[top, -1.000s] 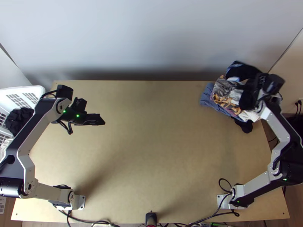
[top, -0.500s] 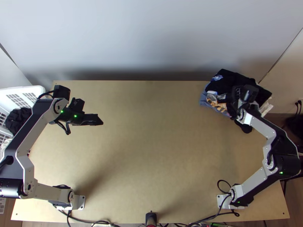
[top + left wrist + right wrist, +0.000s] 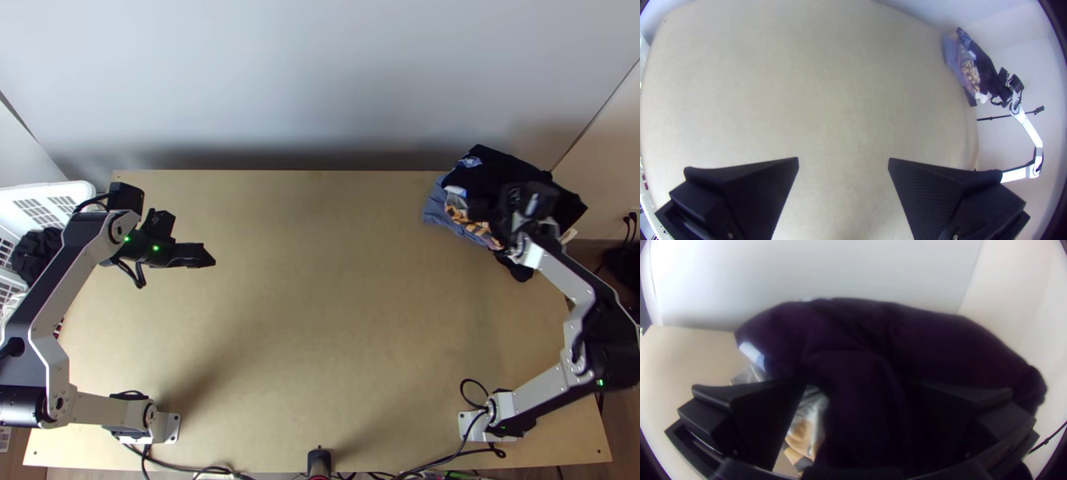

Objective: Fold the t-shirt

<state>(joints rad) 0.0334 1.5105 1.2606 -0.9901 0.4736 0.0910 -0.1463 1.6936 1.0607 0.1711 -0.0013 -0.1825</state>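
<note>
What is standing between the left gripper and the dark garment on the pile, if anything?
Nothing visible stands between the left gripper and the dark garment; the table stretches between them. The right gripper is at the garment, though, and might get in the way.

- My dark cloth (purplish in the right wrist view) has a pale blue patch.
- I see it bunched over other clothes, far right.

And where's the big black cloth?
In the top view, the black cloth is at the far right corner of the table, over the orange-patterned cloth.
</note>
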